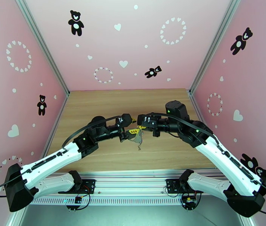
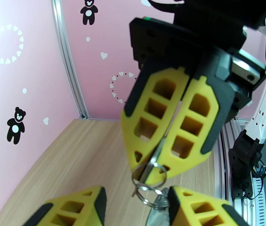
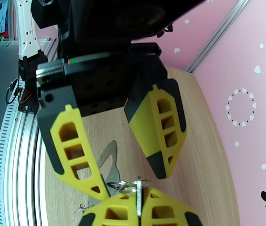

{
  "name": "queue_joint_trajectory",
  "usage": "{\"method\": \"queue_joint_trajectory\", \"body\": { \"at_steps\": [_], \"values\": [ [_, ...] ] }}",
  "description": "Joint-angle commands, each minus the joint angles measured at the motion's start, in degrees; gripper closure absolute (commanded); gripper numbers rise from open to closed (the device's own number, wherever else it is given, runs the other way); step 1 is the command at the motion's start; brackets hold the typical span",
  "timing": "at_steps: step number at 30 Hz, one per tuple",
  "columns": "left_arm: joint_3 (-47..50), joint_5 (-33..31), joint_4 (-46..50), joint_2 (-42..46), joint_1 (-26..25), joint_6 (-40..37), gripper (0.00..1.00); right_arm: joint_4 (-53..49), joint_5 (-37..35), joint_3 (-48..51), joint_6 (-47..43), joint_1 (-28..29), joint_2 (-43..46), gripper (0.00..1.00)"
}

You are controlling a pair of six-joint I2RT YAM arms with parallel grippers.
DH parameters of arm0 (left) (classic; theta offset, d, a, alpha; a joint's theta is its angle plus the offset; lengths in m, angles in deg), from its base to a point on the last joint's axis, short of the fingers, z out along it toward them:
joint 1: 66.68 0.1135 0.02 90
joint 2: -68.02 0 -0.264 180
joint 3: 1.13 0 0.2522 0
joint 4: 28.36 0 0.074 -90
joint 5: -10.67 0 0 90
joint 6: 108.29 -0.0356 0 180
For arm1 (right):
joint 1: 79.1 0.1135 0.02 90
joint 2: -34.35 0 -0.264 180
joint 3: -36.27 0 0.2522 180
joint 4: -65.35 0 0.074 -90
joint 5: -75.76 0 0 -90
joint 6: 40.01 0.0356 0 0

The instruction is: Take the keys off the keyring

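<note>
R claw (image 3: 137, 201): jaws pressed together on a thin metal strip at the ring-cluster end of the keyring (image 3: 110, 157). Small wire rings (image 2: 148, 181) loop off the strip just past the fingertips.

L claw (image 2: 136, 193): jaws part open, nothing pinched. Tips face R claw head-on, nearly touching. Keyring's flat silvery body hangs in the gap between L fingers (image 3: 74, 147), close to one pad; can't tell if touching.

Top view: both claws meet mid tabletop (image 1: 95, 106), raised off the wood. L arm comes in from 8 o'clock, R arm from 4 o'clock. Keyring dangles at 6 o'clock of the meeting point, clear of the surface. A small dark piece (image 1: 139, 146) hangs lowest; too small to name. The keys can't be told apart from the cluster.

Pink walls (image 1: 133, 42) w/ bear and heart prints at 9, 12 and 3 o'clock.
</note>
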Motion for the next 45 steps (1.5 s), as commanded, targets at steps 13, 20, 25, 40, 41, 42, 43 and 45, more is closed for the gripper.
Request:
{"method": "queue_joint_trajectory", "body": {
  "at_steps": [13,20,25,40,41,42,43,45],
  "values": [
    [1.8,2.1,-6.1,-1.9,-0.4,1.8,0.68,1.8,-0.4,-1.8,2.8,0.2,0.3,1.00],
    [3.7,2.2,-6.9,-2.3,-0.5,2.5,0.72,2.8,-2.5,-1.5,3.4,0.2,0.7,1.00],
    [4.3,2.7,-8.1,-2.6,-0.5,3.5,0.75,3.5,-3.6,-1.1,4.0,0.2,0.9,1.00],
    [4.5,1.6,-10.0,-2.2,-0.5,4.2,0.94,3.1,-4.1,-0.8,2.9,0.2,1.4,1.00],
    [4.4,1.7,-9.6,-2.1,-0.5,4.1,0.96,2.8,-4.0,-1.0,2.7,0.2,1.3,1.00],
    [4.2,1.6,-9.2,-1.9,-0.5,4.1,0.97,2.2,-3.8,-1.5,2.3,0.2,1.2,1.00],
    [4.1,1.7,-9.1,-1.8,-0.4,4.2,0.98,1.4,-3.6,-2.2,1.9,0.2,1.1,1.00],
    [3.7,2.2,-8.6,-1.6,-0.4,4.1,1.00,0.1,-3.5,-3.6,1.3,0.3,0.6,1.00]
  ]
}}
